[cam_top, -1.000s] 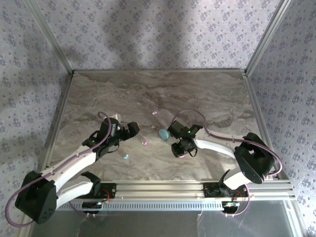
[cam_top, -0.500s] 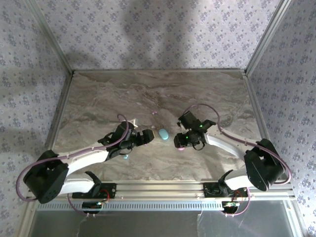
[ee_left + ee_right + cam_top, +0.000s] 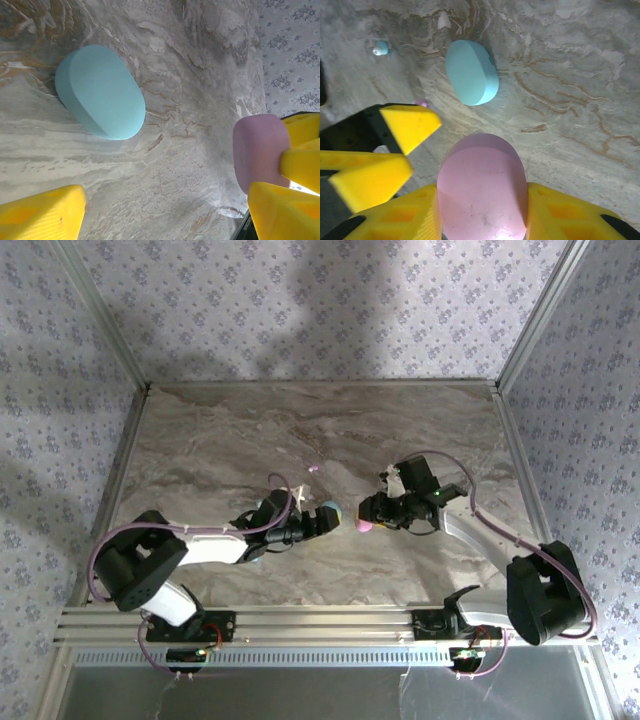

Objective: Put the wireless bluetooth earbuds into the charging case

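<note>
The blue case [image 3: 100,92] lies flat on the table [image 3: 200,60], just ahead of our left fingers [image 3: 316,522]. These stand open with nothing gripped. In the left wrist view the case's long axis slants across their gap, so we judge that a small turn of the wrist would square the grip.

Our right fingers [image 3: 376,516] are clamped on the pink case [image 3: 482,185], just to the right of the blue one, near it but apart. Our left arm is the nearer to the blue case.

The buds lie loose. A blue bud [image 3: 381,47] sits beyond the blue case by our left arm, and a pink bud [image 3: 315,468] lies farther back. Both cases look closed, which we think bars any bud for now.
</note>
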Robot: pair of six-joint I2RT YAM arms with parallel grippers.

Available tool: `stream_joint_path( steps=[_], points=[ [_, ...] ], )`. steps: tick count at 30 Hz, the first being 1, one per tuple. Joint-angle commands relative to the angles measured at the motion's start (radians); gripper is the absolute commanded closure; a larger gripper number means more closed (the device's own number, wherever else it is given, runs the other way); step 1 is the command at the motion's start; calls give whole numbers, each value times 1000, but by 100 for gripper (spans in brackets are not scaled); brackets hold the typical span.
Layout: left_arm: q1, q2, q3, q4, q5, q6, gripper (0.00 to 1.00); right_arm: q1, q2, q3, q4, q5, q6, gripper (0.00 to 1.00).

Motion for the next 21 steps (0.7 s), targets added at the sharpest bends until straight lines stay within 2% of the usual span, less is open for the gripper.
stream_joint_path(
  steps=[1,21],
  points=[
    [-12,22,30,117,35,-36,15,-19,-28,-20,35,-95,57,59],
    [-37,97,37,231,72,-72,13,-28,-40,-61,126,-161,137,60]
  ],
)
